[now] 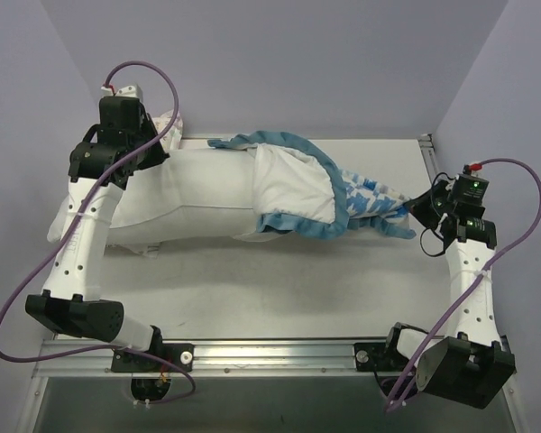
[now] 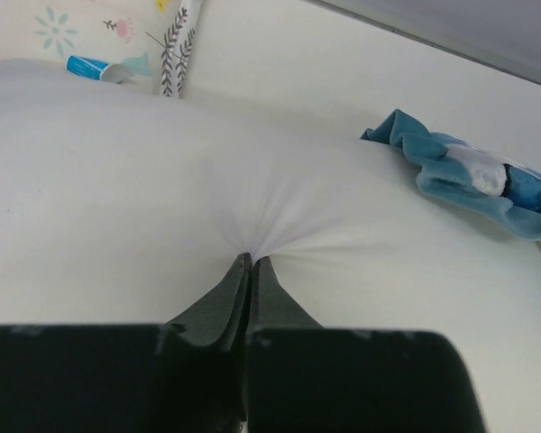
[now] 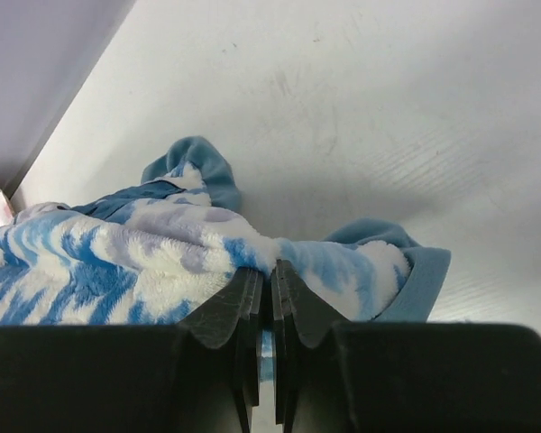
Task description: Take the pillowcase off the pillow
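The large white pillow lies across the table. The blue-and-white pillowcase is peeled back over its right end, its white inside and blue ruffled trim turned outward. My left gripper is shut on a pinch of the bare pillow near its left end; the fabric puckers at my left gripper's tips. My right gripper is shut on the pillowcase's closed end at the right, with fabric clamped in my right gripper. The pillowcase trim also shows in the left wrist view.
A small pastel floral-print pillow lies behind the white pillow at the back left. The table's right rail runs beside my right arm. Bare table lies in front of the pillow.
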Available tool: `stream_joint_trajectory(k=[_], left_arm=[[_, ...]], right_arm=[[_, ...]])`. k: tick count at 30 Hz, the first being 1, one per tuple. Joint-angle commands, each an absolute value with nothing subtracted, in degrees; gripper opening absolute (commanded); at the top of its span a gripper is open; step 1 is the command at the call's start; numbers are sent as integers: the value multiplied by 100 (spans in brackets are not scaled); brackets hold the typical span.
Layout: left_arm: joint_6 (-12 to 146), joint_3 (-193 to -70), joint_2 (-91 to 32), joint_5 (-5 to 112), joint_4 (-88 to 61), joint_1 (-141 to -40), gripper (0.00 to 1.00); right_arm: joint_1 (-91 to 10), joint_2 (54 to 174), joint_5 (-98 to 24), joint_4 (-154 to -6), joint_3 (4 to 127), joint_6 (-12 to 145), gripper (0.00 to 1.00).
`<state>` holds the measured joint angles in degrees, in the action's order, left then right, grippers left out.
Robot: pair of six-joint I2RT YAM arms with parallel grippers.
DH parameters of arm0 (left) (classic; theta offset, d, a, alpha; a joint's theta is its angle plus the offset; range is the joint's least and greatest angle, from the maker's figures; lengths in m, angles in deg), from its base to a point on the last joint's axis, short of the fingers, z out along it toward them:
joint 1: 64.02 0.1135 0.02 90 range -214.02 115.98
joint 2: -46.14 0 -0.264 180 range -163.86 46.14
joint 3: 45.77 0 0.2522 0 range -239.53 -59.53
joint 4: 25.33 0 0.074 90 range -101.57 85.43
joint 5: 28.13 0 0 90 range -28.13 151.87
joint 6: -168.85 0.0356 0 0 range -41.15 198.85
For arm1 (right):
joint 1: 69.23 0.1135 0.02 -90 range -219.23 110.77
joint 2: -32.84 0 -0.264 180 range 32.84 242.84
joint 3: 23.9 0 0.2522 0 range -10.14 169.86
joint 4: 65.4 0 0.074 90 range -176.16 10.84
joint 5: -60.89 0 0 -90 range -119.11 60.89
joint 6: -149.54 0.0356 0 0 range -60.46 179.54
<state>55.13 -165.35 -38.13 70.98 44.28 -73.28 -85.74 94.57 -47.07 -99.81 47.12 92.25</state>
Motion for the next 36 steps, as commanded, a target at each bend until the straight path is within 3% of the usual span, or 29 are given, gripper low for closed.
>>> stream_joint_trajectory(k=[1, 8, 14, 22, 26, 28, 29, 30, 31, 32, 35, 36], left_arm=[[5741, -16553, -3613, 7938, 3826, -6772, 0], [5758, -16605, -3657, 7743, 3799, -6570, 0], [5469, -16983, -3893, 6866, 3844, -5629, 0], [5108, -17431, -4149, 6381, 3800, -5716, 0], [5020, -17650, -4193, 6187, 3791, -5769, 0], [4985, -17713, -4210, 5995, 3791, -5865, 0], [4993, -17730, -4228, 6020, 3791, -5927, 0], [5002, -17739, -4237, 6107, 3800, -6145, 0], [5020, -17722, -4246, 6308, 3791, -6234, 0], [5020, -17713, -4254, 6363, 3800, -6322, 0], [4967, -17643, -4281, 6591, 3800, -6648, 0], [4959, -17625, -4281, 6635, 3791, -6700, 0]], right_arm=[[-8856, 9585, -4089, -10096, 4910, 9215, 0], [-9197, 9603, -3676, -10184, 4955, 9399, 0], [-9480, 9823, -4159, -10070, 4928, 9628, 0], [-9480, 9841, -4247, -9991, 4902, 9601, 0], [-9341, 9823, -4877, -9798, 4858, 9602, 0], [-8781, 9823, -4994, -9692, 4936, 9374, 11], [-8482, 9840, -4968, -9761, 5163, 9042, 30], [-8218, 9849, -4672, -10023, 5278, 8874, 40], [-7658, 9797, -4521, -10087, 5340, 8759, 59], [-7374, 9692, -4311, -10035, 5306, 8671, 69], [-6391, 9235, -3545, -9965, 5279, 8416, 89], [-6178, 9138, -3518, -9912, 5297, 8389, 91]])
